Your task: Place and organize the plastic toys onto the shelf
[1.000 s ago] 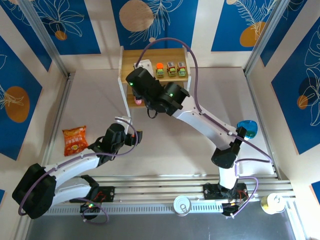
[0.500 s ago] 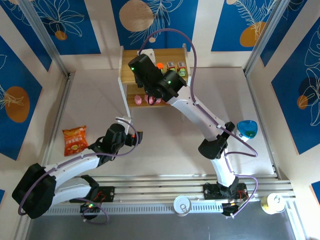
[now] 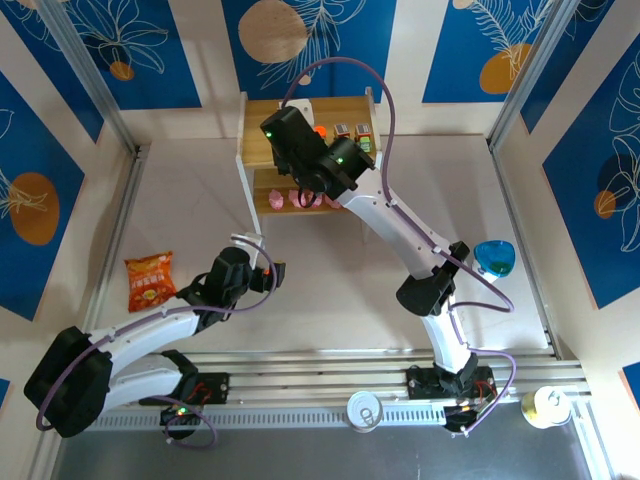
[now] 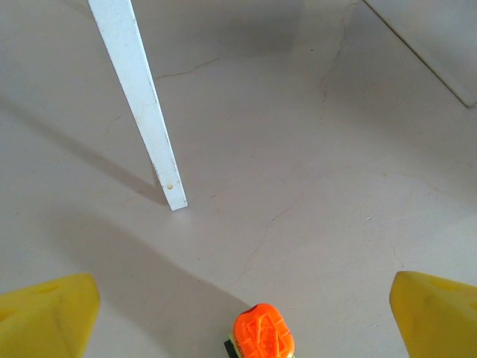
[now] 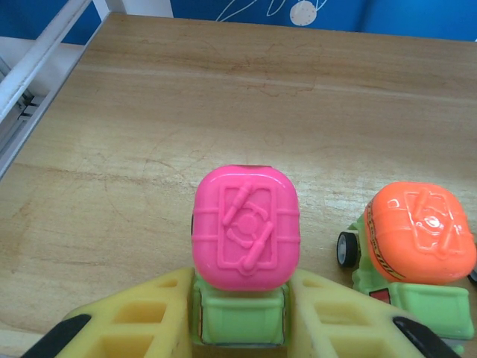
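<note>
The left pincer (image 4: 242, 298) is hanging low over the grey table (image 4: 335, 186) with its yellow fingers (image 4: 48, 313) spread wide apart, holding nothing. A small orange-topped toy (image 4: 263, 337) is sitting on the table between the fingers, touching neither one. A little past it, a white leg (image 4: 145, 112) is standing on the table. A snack bag (image 3: 149, 280) is lying off to the left of this arm, and a blue bowl (image 3: 492, 258) is sitting far over on the right.

Farther back, the right pincer (image 5: 238, 317) is squeezing a green car with a pink top (image 5: 244, 227) over the top board of the shelf (image 5: 223, 97). A green car with an orange top (image 5: 421, 231) is sitting just beside it on the board. More little cars (image 3: 352, 132) are lining up along that top board, and pink figures (image 3: 300, 198) are sitting on the lower board.
</note>
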Controlling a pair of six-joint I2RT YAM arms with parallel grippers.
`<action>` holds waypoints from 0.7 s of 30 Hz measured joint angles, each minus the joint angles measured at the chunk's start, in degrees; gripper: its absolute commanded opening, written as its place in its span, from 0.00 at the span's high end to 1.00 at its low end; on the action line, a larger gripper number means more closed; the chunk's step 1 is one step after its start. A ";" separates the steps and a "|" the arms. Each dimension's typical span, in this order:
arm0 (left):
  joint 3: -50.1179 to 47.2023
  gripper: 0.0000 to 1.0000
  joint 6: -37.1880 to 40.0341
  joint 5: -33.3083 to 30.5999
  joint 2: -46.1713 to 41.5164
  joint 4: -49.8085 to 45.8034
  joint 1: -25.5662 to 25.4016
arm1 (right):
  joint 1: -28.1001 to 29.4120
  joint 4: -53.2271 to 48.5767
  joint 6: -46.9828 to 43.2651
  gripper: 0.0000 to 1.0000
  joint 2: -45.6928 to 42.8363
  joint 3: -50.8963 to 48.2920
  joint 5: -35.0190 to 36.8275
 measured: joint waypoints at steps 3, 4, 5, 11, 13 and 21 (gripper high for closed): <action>0.00 0.00 0.00 0.00 0.00 0.00 0.00 | -0.28 -0.04 0.15 0.70 0.46 0.00 -0.02; 0.00 0.00 0.00 0.00 0.00 0.00 0.00 | -0.35 -0.04 0.20 0.70 0.61 -0.04 -0.02; 0.00 0.00 0.00 -0.02 0.00 0.00 0.00 | -0.44 -0.15 0.22 0.70 0.83 -0.02 -0.02; 0.00 0.00 0.00 0.00 0.00 0.00 0.00 | -0.92 0.09 0.61 0.69 1.20 -0.02 0.00; 0.00 0.00 0.00 -0.02 0.00 0.00 0.00 | -0.96 0.09 0.63 0.69 1.20 -0.02 0.02; 0.00 0.00 -0.02 -0.02 0.00 0.00 0.00 | -1.18 0.07 1.29 0.61 1.25 -0.02 0.04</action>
